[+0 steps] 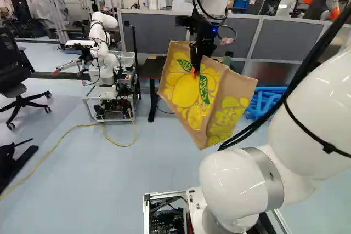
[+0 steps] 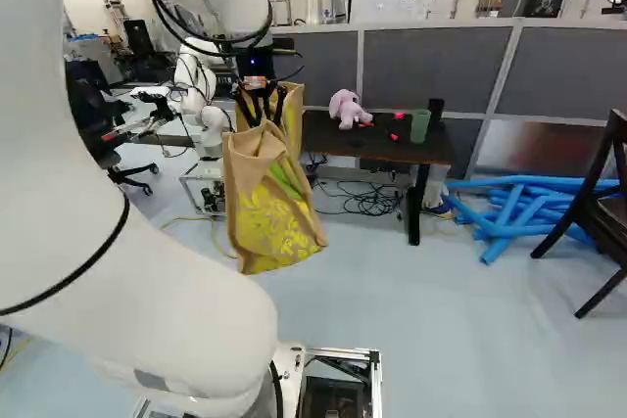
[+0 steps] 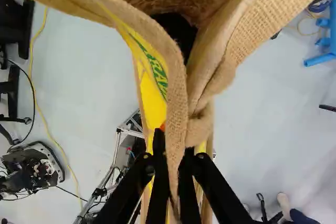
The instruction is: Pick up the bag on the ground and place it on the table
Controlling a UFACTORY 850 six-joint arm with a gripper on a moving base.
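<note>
You've got the pick-up done: the bag [image 1: 184,100] is off the floor [image 2: 470,310], hanging tilted on the near side of the counter [image 2: 392,148]. Your claw [image 3: 174,145] is clenched on it, a fold of its cloth pinched between the two fingers near the mouth, with most of the bag hanging down from the grip. The carry and the set-down are left; I judge you must bring it over the counter, high enough for its bottom to clear the edge, before letting go. On the counter sit a pink soft toy [image 2: 347,109] and a green cup [image 2: 419,126], which a swinging bag could knock. Blue tubes [image 2: 529,205] lie right of the counter in the right base view.
</note>
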